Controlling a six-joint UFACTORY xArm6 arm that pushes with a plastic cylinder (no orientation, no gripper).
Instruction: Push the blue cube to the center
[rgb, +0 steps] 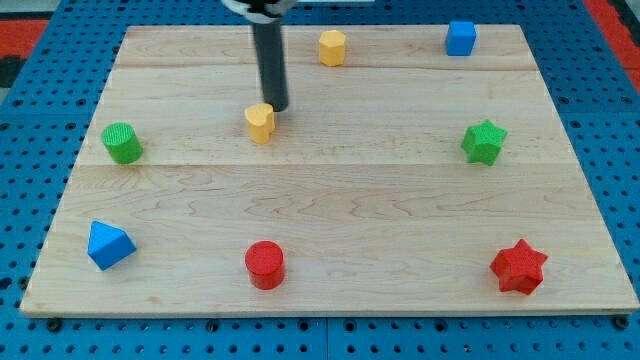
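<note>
Blue cube (461, 38) at the counter's (330, 220) top-right corner, well right of the tip (277, 107). The tip, a bare rod end holding nothing, sits just beside a yellow heart-shaped block (260, 123).

One camera is looking down at a steep angle from beyond the bottom edge of the wooden board (330, 200), facing toward its top edge. It is sitting near enough that the board is filling the frame, blue pegboard (30, 120) showing past every edge.
</note>
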